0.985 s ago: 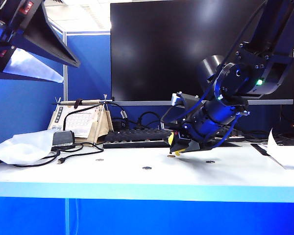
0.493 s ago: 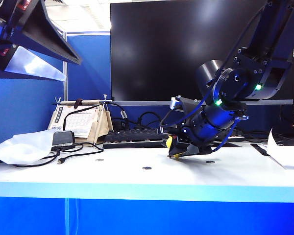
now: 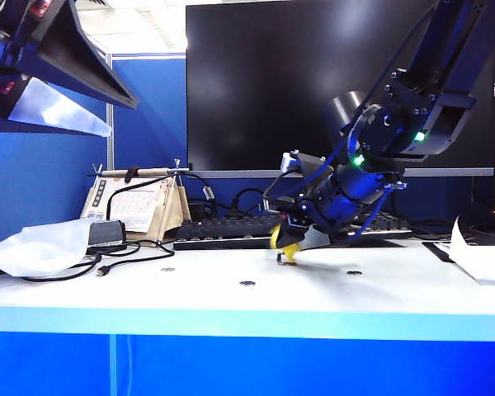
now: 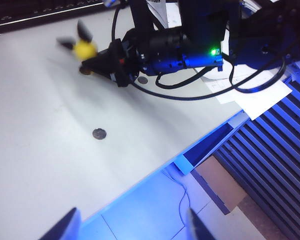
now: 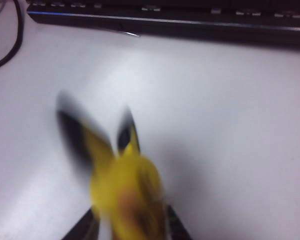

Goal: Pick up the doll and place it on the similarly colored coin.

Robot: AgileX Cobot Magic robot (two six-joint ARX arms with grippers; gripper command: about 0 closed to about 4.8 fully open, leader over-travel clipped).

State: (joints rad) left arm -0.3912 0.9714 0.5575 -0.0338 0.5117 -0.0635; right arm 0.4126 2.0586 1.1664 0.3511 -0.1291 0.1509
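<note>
Right gripper [image 3: 301, 244] slightly risen since a second ago, jaws now parting around blurred doll [image 4: 84, 48] at table level, on or just beside golden coin [image 4: 84, 71]. Likely releasing. Left gripper [image 4: 130, 225] hovering open, well apart.

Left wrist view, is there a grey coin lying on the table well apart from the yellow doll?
Yes, a grey coin lies alone on the white table, clearly away from the doll.
</note>
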